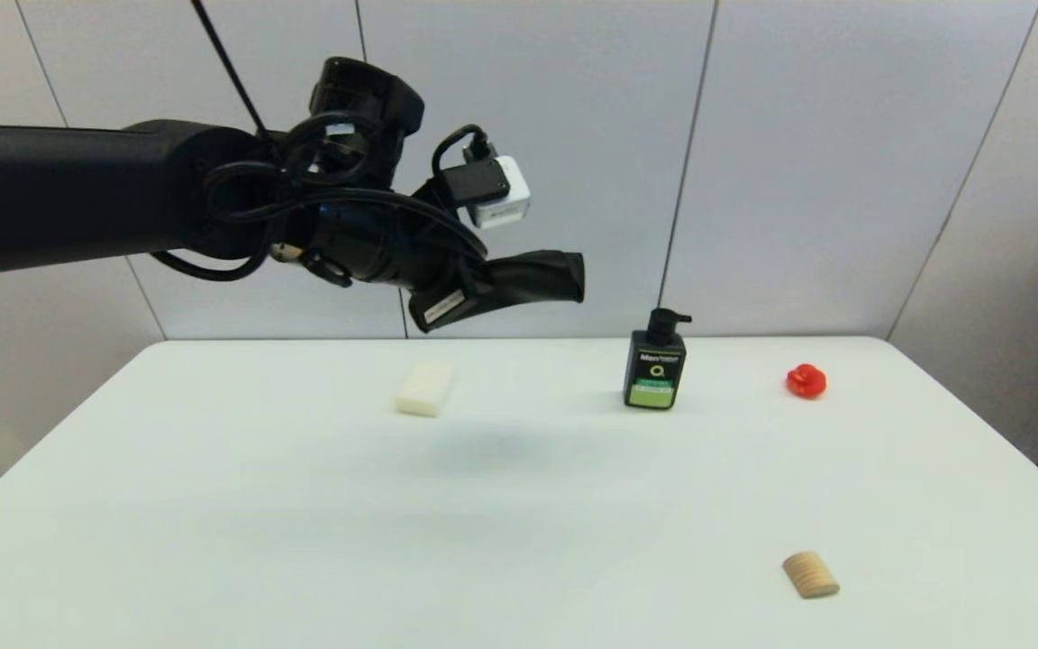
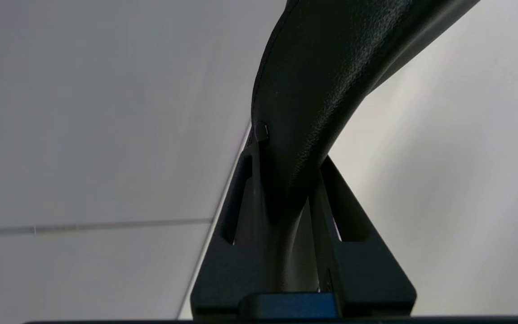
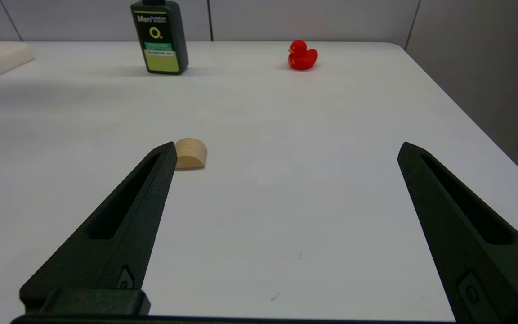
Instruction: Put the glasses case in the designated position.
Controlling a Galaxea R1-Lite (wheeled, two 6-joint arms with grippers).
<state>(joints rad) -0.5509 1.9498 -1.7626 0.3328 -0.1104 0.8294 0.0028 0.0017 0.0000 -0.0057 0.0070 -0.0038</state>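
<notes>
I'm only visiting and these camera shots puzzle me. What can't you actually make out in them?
- Head view: the left pincer is hard to tell from the matte black soft glasses case it grips; black on black.
- Left wrist view: the case is cut off by the top edge.
- Head view: the right pincer is out of frame.
- Right wrist view: the black pump bottle loses its pump at the top edge.

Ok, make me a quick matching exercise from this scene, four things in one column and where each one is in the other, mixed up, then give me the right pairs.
Things:
1. glasses case
2. pump bottle
3. red rubber duck
4. wooden half-cylinder block

Places:
A. near right part of the table
B. far right of the table
C. held in the air by the left gripper
D. standing near the far edge, right of the white soap bar

Pairs: 1-C, 2-D, 3-B, 4-A
</notes>
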